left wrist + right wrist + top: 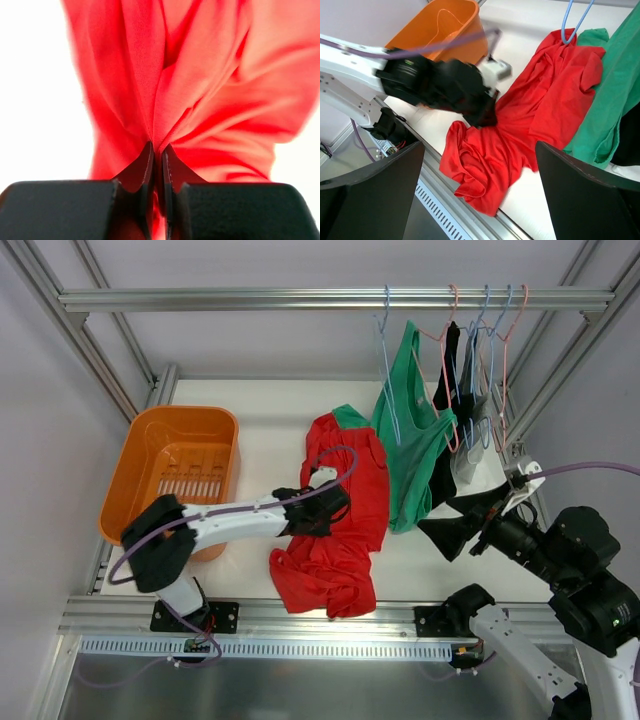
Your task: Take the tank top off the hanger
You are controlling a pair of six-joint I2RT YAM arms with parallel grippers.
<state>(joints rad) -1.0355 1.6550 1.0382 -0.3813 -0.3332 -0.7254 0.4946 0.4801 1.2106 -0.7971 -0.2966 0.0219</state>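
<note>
The red top [345, 530] lies mostly on the white table [270, 420], in a crumpled heap that runs from the near table edge up toward the rail [250, 300]. The left gripper [335, 510] is at the left edge of this heap. Its two fingers are pressed together on a fold of the red cloth, and the left wrist view shows the fabric [200, 100] gathered into pleats just ahead of the fingertips [150, 160].

Beyond this gripper, the upper end of the top reaches the lower loop of a blue hanger [388, 370]. I cannot tell if the cloth is still around the wire or only beside it.

To the right of the left gripper, a green tank top [410, 440] hangs down and touches the red one, which lies partly over it. Further right, dark and grey garments [455, 410] hang on more hangers.

Behind the left arm is an orange basket [180, 475].

The right gripper [455, 525] is above the table, right of the green cloth, with its fingers [375, 195] spread wide and holding nothing. The red heap and the left gripper [485, 117] lie in front of it.
</note>
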